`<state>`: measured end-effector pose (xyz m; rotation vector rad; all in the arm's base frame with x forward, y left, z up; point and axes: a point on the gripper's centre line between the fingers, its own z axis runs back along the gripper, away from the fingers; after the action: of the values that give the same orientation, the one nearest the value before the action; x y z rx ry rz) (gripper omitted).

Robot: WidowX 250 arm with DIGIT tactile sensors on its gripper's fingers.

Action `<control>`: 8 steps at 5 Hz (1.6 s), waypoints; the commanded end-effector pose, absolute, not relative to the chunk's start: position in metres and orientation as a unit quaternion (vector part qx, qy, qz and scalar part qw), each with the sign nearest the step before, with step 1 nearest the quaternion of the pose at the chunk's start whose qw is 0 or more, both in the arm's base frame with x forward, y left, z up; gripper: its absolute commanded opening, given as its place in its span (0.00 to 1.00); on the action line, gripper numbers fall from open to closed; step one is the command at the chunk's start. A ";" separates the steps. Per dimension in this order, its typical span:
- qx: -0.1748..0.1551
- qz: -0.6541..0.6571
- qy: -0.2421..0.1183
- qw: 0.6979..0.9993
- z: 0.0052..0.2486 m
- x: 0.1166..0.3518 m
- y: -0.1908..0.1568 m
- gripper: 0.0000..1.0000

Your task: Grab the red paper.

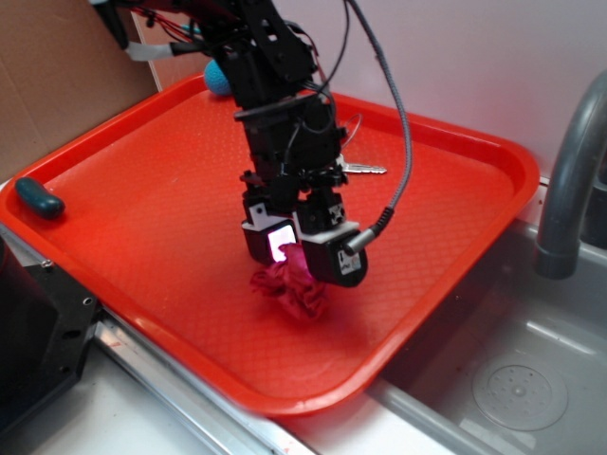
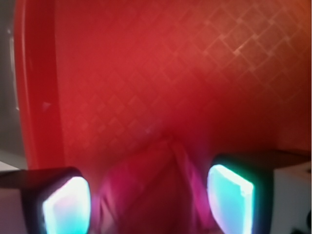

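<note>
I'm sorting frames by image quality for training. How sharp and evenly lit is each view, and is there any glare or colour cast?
Exterior: mostly sharp, evenly lit; the gripper pad glows blown-out pink-white above the red paper on the tray. Wrist: soft and blurred; the red paper is out of focus between glowing cyan fingers, with a heavy red cast and faint glints on the tray texture.

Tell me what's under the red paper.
The red paper lies on the tray, whose textured orange-red floor shows all around it. The patch directly beneath is covered, as is the wad's top, between the gripper fingers.
</note>
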<state>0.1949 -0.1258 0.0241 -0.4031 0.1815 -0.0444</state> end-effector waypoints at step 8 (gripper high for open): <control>-0.014 0.035 -0.069 0.997 0.220 0.172 -0.009 0.00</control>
<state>0.1801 -0.0054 0.2095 -0.0329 -0.0944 0.0393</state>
